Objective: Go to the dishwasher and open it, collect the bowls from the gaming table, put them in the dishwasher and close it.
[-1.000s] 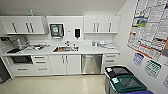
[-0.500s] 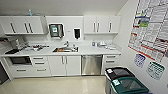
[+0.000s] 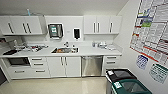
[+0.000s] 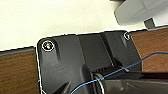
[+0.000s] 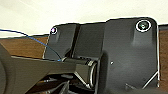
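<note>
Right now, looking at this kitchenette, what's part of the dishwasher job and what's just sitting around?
Part of the job:
dishwasher, door shut, under the counter right of the sink

Just there:
sink
countertop clutter
wall cabinets
two lidded bins
wall posters

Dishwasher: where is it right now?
In the head view, the dishwasher sits closed under the white counter, right of the sink cabinet doors and left of a drawer stack.

Countertop clutter [image 3: 32, 47] too blurred

A long white countertop [image 3: 85, 51] is seen, a sink [image 3: 64, 50] set at its centre, clutter [image 3: 32, 47] toward nine o'clock.
</note>
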Available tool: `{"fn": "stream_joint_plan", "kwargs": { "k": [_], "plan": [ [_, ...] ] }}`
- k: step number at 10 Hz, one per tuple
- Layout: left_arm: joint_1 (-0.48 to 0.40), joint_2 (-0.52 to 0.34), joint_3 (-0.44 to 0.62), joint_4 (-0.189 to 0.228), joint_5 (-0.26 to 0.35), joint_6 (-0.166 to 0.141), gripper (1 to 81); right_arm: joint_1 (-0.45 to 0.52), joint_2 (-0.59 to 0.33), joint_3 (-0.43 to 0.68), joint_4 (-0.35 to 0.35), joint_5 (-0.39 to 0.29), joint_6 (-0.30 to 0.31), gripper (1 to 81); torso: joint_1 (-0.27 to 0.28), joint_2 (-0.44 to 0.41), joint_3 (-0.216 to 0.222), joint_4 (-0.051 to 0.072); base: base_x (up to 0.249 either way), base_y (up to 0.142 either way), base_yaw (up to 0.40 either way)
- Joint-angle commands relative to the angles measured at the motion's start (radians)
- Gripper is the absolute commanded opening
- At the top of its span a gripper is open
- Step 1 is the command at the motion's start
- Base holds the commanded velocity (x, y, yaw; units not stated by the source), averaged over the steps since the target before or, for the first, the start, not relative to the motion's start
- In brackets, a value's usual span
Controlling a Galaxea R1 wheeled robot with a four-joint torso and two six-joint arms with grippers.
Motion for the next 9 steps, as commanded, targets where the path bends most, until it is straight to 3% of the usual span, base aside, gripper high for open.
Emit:
{"fn": "stream_joint_plan", "kwargs": {
  "k": [1, 9],
  "plan": [
    [-0.049, -0.016, 0.006, -0.002, 0.048, 0.003, 81.1, 0.046, -0.010, 0.010, -0.007, -0.051, 0.000, 81.1, 0.000, 0.000, 0.000, 0.000, 0.114, 0.000, 0.000],
    [-0.049, -0.014, 0.006, 0.000, 0.048, 0.003, 81.1, 0.043, -0.013, 0.010, -0.007, -0.049, 0.000, 81.1, -0.001, 0.000, 0.000, 0.000, 0.115, 0.000, 0.000]
  ]
}}
